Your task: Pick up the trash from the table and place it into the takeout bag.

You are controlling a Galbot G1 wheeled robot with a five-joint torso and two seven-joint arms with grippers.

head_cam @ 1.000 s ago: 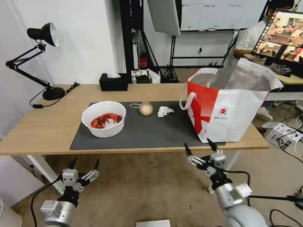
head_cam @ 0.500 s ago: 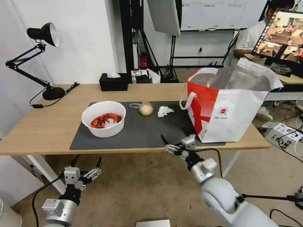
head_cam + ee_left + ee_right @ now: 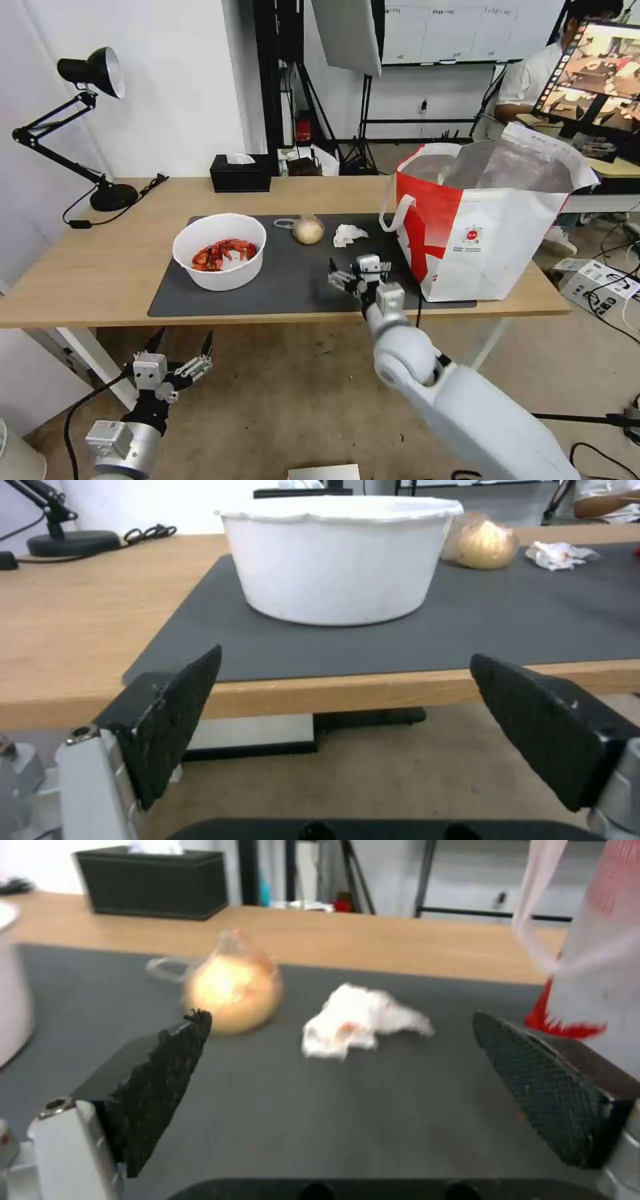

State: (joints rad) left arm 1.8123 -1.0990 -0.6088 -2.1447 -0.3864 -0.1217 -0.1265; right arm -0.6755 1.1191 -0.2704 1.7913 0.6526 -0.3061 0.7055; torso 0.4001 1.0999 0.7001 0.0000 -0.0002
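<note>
Your right end effector (image 3: 347, 275) is above the dark grey mat (image 3: 280, 287), near its front edge, and its fingers (image 3: 167, 1080) are spread wide with nothing between them. It points at the crumpled white tissue (image 3: 348, 235), which lies on the mat just beyond it. In the right wrist view you see the tissue (image 3: 360, 1021) between the two black pads, but well apart from them. The clear-bagged beige ball (image 3: 307, 229) rests on the mat just beside the tissue, on the side away from the takeout bag (image 3: 490, 223). The bag stands open on the surface (image 3: 87, 267), on the other side of the tissue, partly on the mat's end. The white bowl (image 3: 219, 251) with red shells sits on the mat beyond the ball, farther from the tissue. The black tissue box (image 3: 240, 173) is at the back edge of the surface, well apart from the tissue. Your left end effector (image 3: 179, 352) is just in front of the surface's front edge, in line with the bowl, also opened wide and holding nothing.
</note>
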